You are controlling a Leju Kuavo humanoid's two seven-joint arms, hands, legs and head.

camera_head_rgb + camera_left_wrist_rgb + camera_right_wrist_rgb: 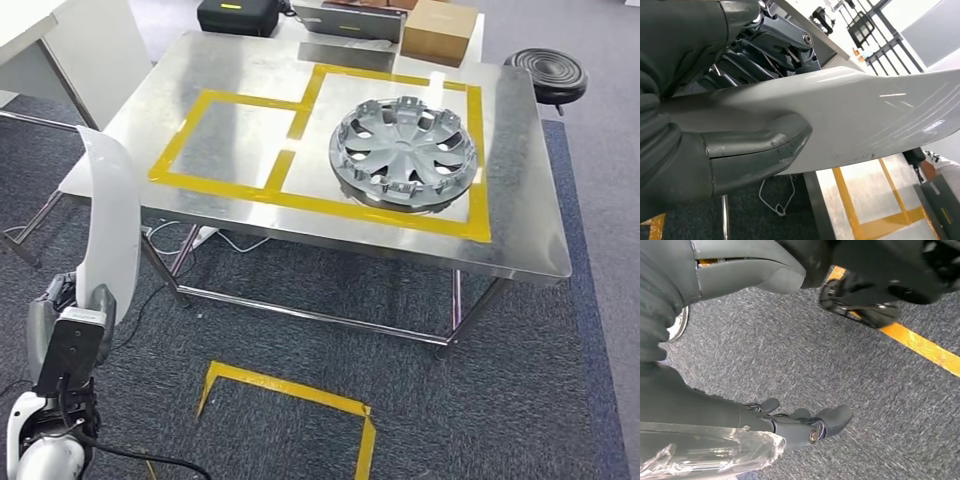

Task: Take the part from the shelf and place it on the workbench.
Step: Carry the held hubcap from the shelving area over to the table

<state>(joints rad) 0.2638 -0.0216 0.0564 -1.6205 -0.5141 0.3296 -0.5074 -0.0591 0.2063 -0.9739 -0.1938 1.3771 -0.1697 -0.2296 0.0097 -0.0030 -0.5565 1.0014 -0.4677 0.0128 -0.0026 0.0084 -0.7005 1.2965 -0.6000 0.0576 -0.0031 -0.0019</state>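
White curved part (113, 215) in the left hand (68, 325)'s grip, no legible writing; right hand (798, 425) empty, fingers apart.

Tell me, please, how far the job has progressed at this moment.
Done: the white curved part is off the shelf, gripped by the left hand. In hand: carrying it, short of the workbench. Left: setting it down there, beside the hubcap.
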